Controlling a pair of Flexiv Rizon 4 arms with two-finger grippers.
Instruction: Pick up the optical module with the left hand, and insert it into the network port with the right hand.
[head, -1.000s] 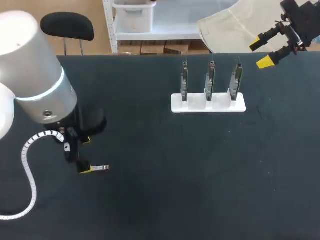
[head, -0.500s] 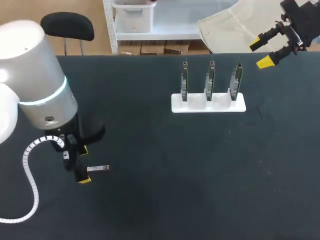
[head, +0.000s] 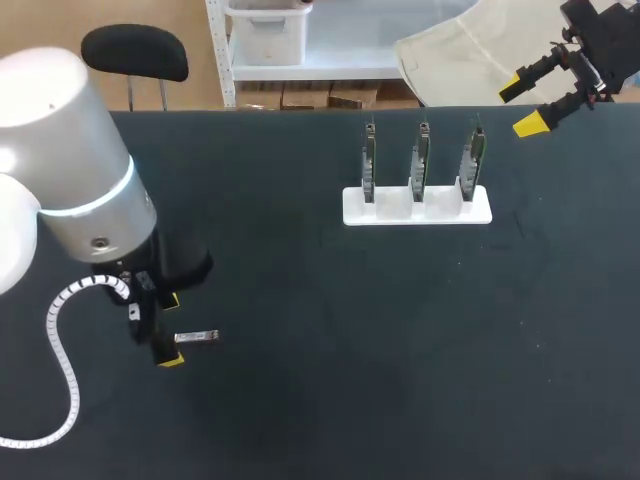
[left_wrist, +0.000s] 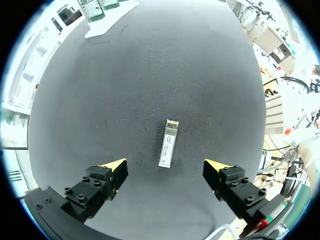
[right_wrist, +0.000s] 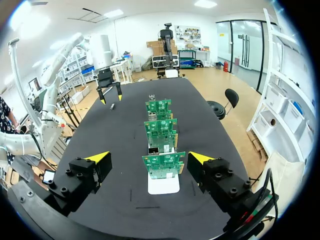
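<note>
1. Our left gripper (left_wrist: 165, 169) hangs over the left part of the table (head: 300, 400), jaws spread wide and gripping nothing.
2. The optical module (left_wrist: 169, 143) lies flat on the table between the two yellow tips and a little ahead of them, touching neither. Its long axis runs straight out along the fingers, so we judge the jaws would close across its narrow sides (the grip we want) once the gripper goes slightly forward and down. How high the tips stand above the table we cannot tell.
3. This arm is by far the nearer one, and the module sits well in from the table's edges, so nothing crowds the pick.
4. The middle of the table is bare, which leaves open room for carrying the module and passing it across.
5. The white stand (head: 417, 207) holds three upright circuit boards (head: 421, 160) in a row, well apart from the module; the network port itself is too small for us to pick out.
6. Our right gripper (head: 521, 106) hangs near the far right corner, past the stand, jaws released and empty, with the boards lined up ahead of it
</note>
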